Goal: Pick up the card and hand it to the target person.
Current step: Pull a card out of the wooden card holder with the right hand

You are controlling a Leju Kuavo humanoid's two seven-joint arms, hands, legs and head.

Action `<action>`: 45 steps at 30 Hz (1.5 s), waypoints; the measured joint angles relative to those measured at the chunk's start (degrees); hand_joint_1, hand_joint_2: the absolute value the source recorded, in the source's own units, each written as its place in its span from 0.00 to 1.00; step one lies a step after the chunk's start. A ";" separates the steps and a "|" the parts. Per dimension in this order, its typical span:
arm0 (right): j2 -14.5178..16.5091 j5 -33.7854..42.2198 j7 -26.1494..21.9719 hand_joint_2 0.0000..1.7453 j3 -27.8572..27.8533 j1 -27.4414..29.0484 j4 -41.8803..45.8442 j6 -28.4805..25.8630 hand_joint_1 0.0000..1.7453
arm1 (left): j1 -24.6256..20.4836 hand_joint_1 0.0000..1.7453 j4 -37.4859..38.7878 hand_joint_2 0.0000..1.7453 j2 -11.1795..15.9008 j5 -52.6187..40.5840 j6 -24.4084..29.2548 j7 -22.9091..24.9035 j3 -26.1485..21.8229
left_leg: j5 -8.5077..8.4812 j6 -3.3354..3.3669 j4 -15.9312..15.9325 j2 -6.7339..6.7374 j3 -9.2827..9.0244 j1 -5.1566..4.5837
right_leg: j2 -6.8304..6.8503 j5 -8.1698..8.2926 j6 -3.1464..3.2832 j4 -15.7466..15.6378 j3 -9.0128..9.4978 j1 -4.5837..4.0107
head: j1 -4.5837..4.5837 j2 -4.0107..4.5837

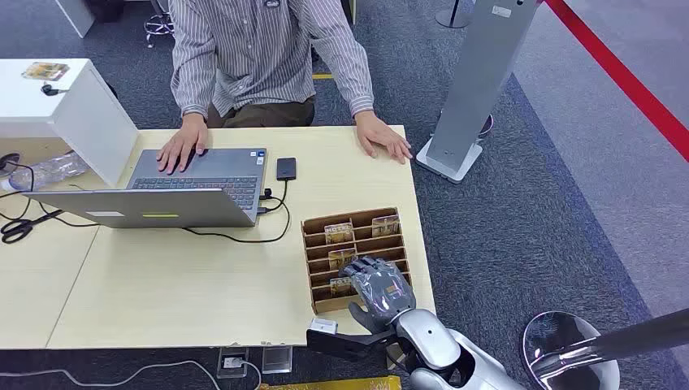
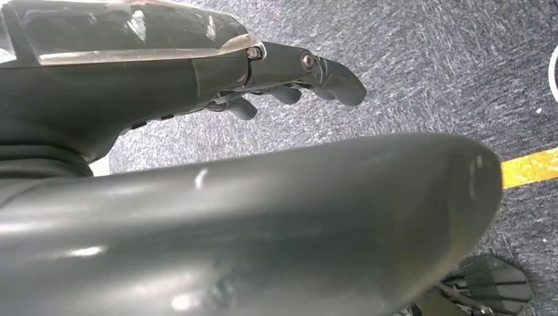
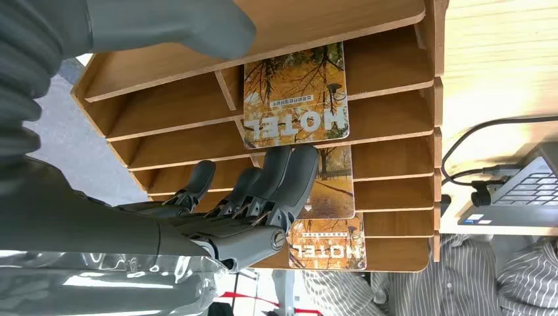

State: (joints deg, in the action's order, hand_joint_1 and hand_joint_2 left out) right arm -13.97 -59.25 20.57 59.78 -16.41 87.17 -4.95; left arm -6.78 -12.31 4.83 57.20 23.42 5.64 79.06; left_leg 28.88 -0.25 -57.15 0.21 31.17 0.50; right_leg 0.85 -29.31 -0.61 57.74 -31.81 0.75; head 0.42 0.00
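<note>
— Where's the hotel card (image 3: 296, 95)?

— In the wooden slotted rack (image 1: 317, 244) at the table (image 1: 162, 284) corner, at about four o'clock from the laptop (image 1: 187, 191). The right hand (image 1: 380, 286) hovers over the rack's near slots, fingers (image 3: 289, 178) spread and empty, tips just beside the card.

— And the left hand (image 2: 289, 82)?

— Hanging over carpet, fingers loosely curled, holding nothing. In the head view the right hand hides the nearest slots.

My right hand (image 1: 380, 286) hovers over the slotted card rack (image 1: 313, 244) at the tabletop's (image 1: 162, 284) near right corner; the laptop (image 1: 175, 195) sits at the far left, the person (image 1: 268, 49) behind it.
</note>
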 joint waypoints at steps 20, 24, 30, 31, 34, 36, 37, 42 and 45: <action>0.01 0.44 -0.09 1.00 -0.06 -0.01 -0.32 -0.05 0.69 | 0.00 0.00 0.00 0.00 0.00 -0.09 0.23 0.13 0.02 | 0.00 0.00 0.00 0.00 0.00 0.00 | 0.00 0.00 0.00 0.00 0.00 0.00 | 0.00 0.00; 0.04 0.65 -0.17 1.00 -0.03 -0.01 -0.51 -0.07 0.80 | 0.00 0.00 0.00 0.00 0.00 -0.09 0.28 0.13 0.03 | 0.00 0.00 0.00 0.00 0.00 0.00 | 0.00 0.00 0.00 0.00 0.00 0.00 | -0.02 -0.01; 0.04 0.81 -0.17 1.00 -0.02 -0.10 -0.61 -0.29 1.00 | 0.00 0.00 0.00 0.50 0.00 -0.14 0.33 0.13 0.04 | 0.00 0.00 0.00 0.00 0.00 0.00 | 0.00 0.00 0.00 0.00 0.01 0.00 | -0.02 -0.01; 0.04 0.82 -0.17 1.00 -0.02 -0.13 -0.62 -0.35 1.00 | 0.00 0.00 0.00 0.75 0.00 -0.15 0.21 0.10 0.04 | 0.00 0.00 0.00 0.00 0.00 0.00 | 0.00 0.00 0.00 0.00 0.00 0.00 | -0.01 -0.01; 0.04 0.93 -0.17 1.00 -0.02 -0.16 -0.64 -0.48 1.00 | -0.01 0.00 0.00 1.00 0.00 -0.15 -0.82 -0.19 0.04 | 0.00 0.00 0.00 0.00 0.00 0.00 | 0.00 0.00 0.00 0.00 0.00 0.00 | -0.01 -0.02; 0.04 1.01 -0.17 1.00 -0.02 -0.15 -0.67 -0.54 1.00 | 0.00 0.00 0.00 1.00 0.00 -0.15 -1.98 -0.44 0.04 | 0.00 0.00 0.00 0.00 0.00 0.00 | 0.00 0.00 0.00 0.00 0.00 0.00 | -0.02 -0.01; 0.04 1.02 -0.18 1.00 -0.02 -0.14 -0.68 -0.59 1.00 | 0.00 0.00 0.00 1.00 0.00 -0.09 -2.43 -0.70 0.04 | 0.00 0.00 0.00 0.00 0.00 0.00 | 0.00 0.00 0.00 0.00 0.00 0.00 | -0.03 0.00; 0.04 1.03 -0.32 1.00 -0.05 -0.04 -0.76 -1.38 1.00 | 0.01 0.00 0.00 1.00 0.00 0.20 -2.39 -1.16 0.04 | 0.00 0.00 0.00 0.00 0.00 0.00 | 0.00 0.00 0.00 0.00 0.00 0.00 | -0.02 0.00; 0.04 1.28 -0.59 1.00 -0.26 0.00 -0.76 -2.33 1.00 | 0.03 0.00 0.00 1.00 0.00 0.20 -1.91 -0.72 0.04 | 0.00 0.00 0.00 0.00 0.00 0.00 | 0.00 0.00 0.00 0.00 0.00 0.00 | -0.01 0.00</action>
State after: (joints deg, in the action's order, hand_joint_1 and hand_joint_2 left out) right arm -13.92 -57.97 19.98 59.52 -16.40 86.40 -7.29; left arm -6.75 -12.31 4.83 57.40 21.51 4.92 79.10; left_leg 28.88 -0.24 -57.15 0.21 31.17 0.50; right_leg 0.86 -29.31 -0.61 57.74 -31.81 0.75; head 0.41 0.00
